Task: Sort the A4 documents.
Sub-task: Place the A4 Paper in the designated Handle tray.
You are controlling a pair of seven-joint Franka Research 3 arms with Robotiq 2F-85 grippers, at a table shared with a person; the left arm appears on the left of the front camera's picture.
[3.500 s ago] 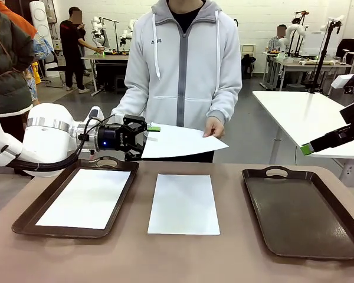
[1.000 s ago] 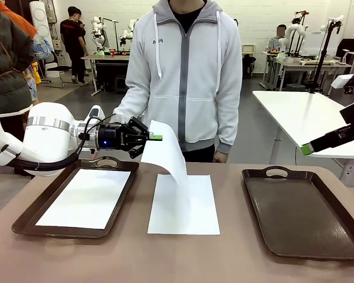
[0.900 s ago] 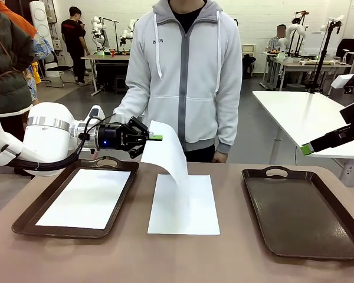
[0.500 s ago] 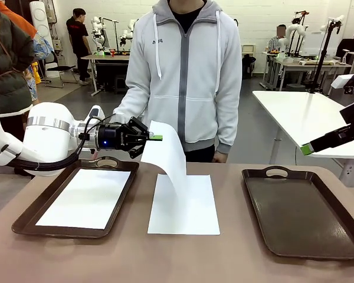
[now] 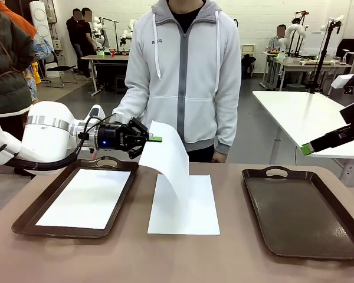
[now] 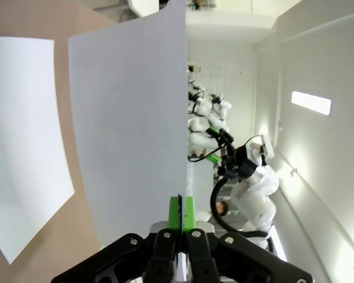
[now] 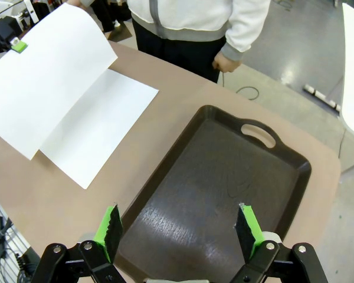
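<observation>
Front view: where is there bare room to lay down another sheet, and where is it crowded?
Free: the right tray, wholly bare; a narrow table strip between it and the middle sheet. Crowded: the left tray holds a filed sheet, and the left gripper dangles a hanging sheet over the middle one.

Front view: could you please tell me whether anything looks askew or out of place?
The hanging sheet, pinched at one edge by the left tool, curls and droops over the flat sheet below; nothing looks torn.

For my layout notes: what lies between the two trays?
In the front view, a flat sheet lies between the left tray and the right tray; the left gripper holds a second sheet hanging over it.
</observation>
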